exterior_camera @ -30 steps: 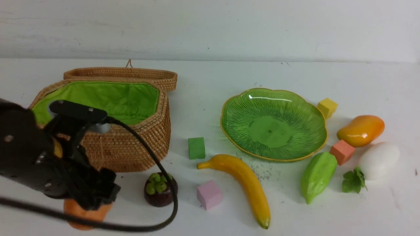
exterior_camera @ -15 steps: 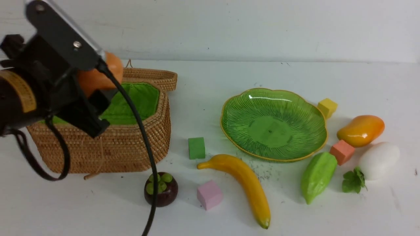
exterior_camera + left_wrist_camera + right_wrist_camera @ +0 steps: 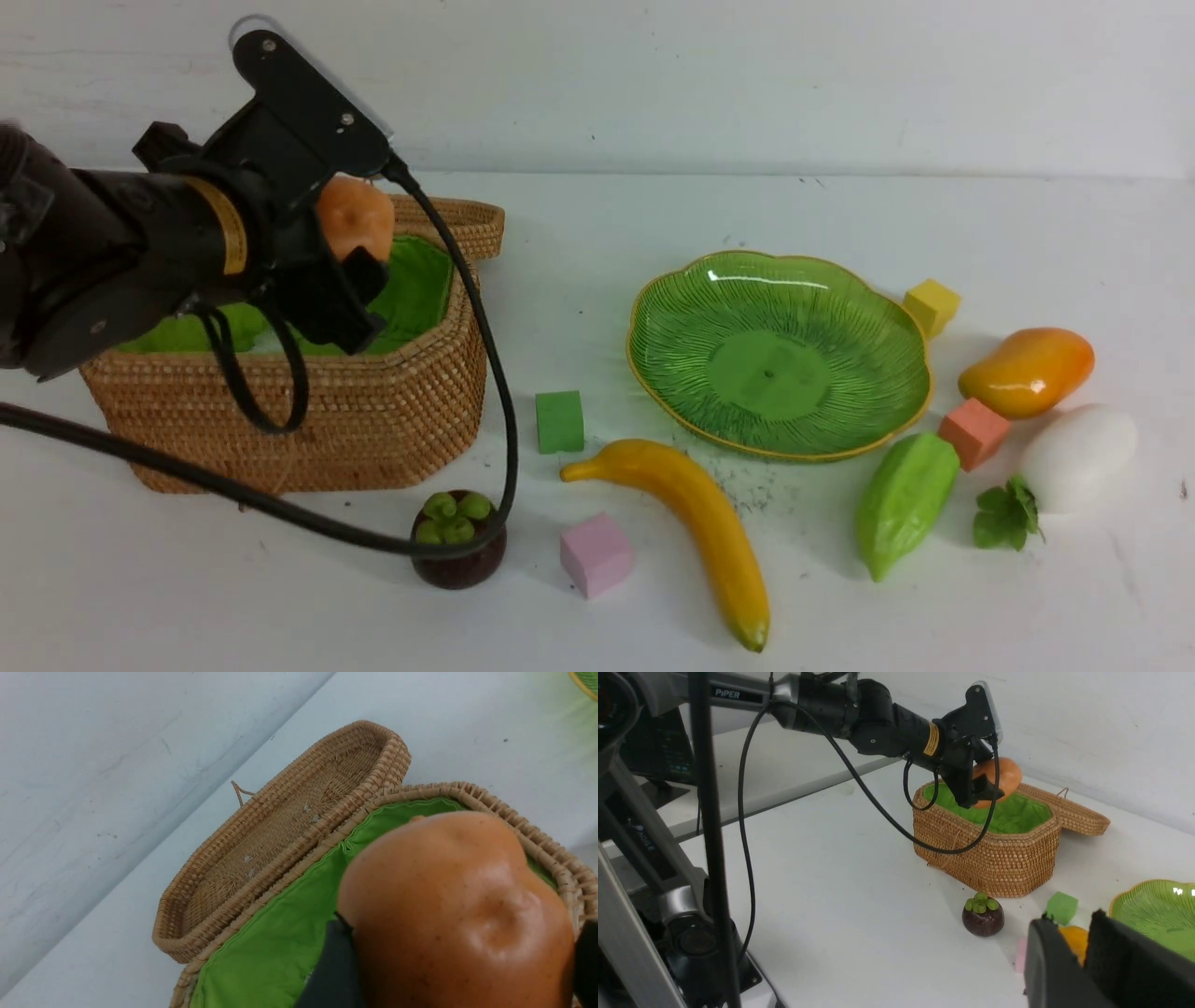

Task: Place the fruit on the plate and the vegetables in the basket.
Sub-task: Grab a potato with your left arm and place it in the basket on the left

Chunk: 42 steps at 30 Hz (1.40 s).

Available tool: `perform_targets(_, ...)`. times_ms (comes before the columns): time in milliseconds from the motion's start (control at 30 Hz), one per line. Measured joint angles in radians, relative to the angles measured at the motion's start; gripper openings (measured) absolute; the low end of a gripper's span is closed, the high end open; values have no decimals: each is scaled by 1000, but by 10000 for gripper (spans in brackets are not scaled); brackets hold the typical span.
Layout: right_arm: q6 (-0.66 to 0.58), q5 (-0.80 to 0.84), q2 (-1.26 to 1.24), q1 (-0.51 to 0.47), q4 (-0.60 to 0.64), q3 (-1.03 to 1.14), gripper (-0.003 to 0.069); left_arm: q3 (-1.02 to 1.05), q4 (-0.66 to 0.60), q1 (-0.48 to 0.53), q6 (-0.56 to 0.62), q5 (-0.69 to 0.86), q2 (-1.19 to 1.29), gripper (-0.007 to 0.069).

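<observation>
My left gripper (image 3: 359, 233) is shut on the orange-brown potato (image 3: 355, 217) and holds it in the air over the open wicker basket (image 3: 373, 420). In the left wrist view the potato (image 3: 458, 914) sits between the black fingers (image 3: 334, 966), above the green lining. On the table lie the mangosteen (image 3: 457, 546), the banana (image 3: 700, 513), the green plate (image 3: 775, 364), the mango (image 3: 1027, 371), the white radish (image 3: 1078, 457) and the light-green ridged piece (image 3: 906, 499). My right gripper (image 3: 1073, 926) shows only in its own wrist view, with a narrow gap and nothing in it.
Foam cubes lie around: green (image 3: 559, 421), pink (image 3: 597, 553), yellow (image 3: 932, 306) and orange-red (image 3: 974, 432). The basket's lid (image 3: 467, 224) hangs open behind it. The left arm's black cable (image 3: 504, 392) drapes down to the mangosteen. A wall closes the table's far side.
The left gripper has lifted the potato from the table in front of the basket, carried it up and to the right, and now holds it over the basket's opening.
</observation>
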Motion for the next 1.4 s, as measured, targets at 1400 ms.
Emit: perform_targets(1400, 18, 48, 0, 0, 0, 22, 139, 0, 118, 0, -5, 65, -1, 585)
